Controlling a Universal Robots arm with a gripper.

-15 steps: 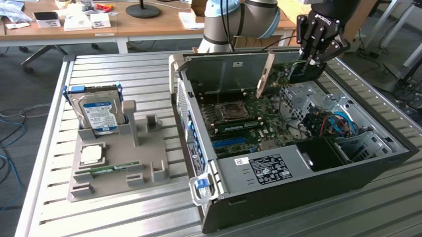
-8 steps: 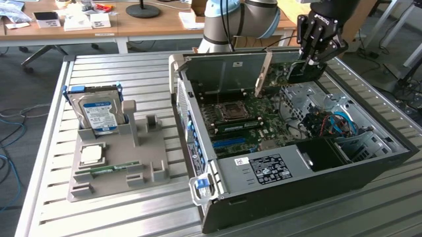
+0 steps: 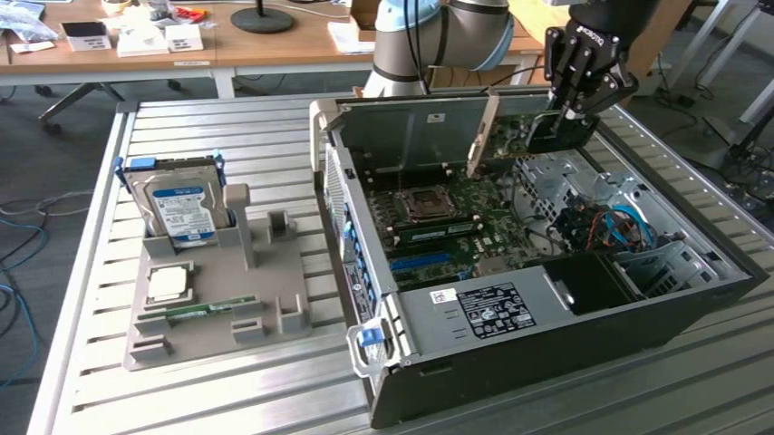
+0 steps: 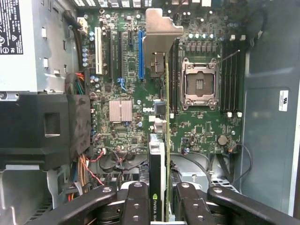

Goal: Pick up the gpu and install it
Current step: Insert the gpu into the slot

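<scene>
You have open air above the lidless black computer case point(image 3: 545, 362). Inside, the green motherboard point(image 3: 466, 237) lies clear under the end effector point(image 3: 568, 113), which clamps the gpu point(image 4: 156, 154), a thin dark card with a silver bracket. An upright grey metal panel point(image 3: 405, 127) walls one side; the grey labelled power-supply box point(image 3: 484, 313) and loose blue cables point(image 3: 619, 227) crowd the others.

The gpu point(image 3: 559, 132) point(image 4: 157, 161) hangs above the motherboard point(image 3: 454, 231) point(image 4: 126, 89).
</scene>
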